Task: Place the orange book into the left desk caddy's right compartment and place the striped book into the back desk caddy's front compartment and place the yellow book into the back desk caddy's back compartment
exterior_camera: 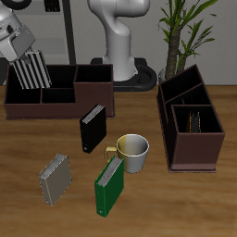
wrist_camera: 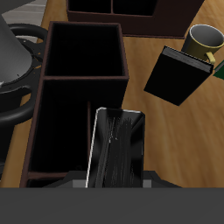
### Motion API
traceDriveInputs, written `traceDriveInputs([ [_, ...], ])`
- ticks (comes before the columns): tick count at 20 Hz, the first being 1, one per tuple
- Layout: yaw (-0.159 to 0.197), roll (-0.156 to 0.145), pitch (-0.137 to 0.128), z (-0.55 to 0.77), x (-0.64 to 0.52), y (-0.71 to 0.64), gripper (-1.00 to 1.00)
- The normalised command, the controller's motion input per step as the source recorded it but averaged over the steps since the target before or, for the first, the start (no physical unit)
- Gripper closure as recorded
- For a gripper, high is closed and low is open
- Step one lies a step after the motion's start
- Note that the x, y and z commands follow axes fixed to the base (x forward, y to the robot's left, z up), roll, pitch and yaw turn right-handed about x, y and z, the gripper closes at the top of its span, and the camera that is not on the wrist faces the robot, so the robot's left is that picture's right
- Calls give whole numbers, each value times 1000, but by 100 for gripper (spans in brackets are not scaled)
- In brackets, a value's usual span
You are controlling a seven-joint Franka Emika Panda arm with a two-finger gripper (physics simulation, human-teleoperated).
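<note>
Above the back caddy (exterior_camera: 60,90), your hand (exterior_camera: 20,54) is clamped on the striped book (exterior_camera: 33,69), holding it tilted over the compartment at the caddy's end, not yet inside. Out on the tabletop (exterior_camera: 185,204), a black book (exterior_camera: 93,128) stands beside the caddy's front wall, a mug (exterior_camera: 133,151) and green book (exterior_camera: 111,188) sit nearer the front edge, with a grey book (exterior_camera: 56,179) alongside. The right caddy (exterior_camera: 190,125) sits well apart.

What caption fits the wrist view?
The tool holds the striped book above a dark desk caddy, black book and mug nearby.
</note>
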Motion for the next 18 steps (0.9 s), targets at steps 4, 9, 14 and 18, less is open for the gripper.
traceDriveInputs([
  [4, 42, 19, 12, -95, 39, 105, 100],
  [9, 43, 15, 11, -24, 77, 138, 100],
  [14, 34, 59, 28, -87, 33, 293, 100],
  [18, 42, 26, 37, -180, 42, 168, 100],
])
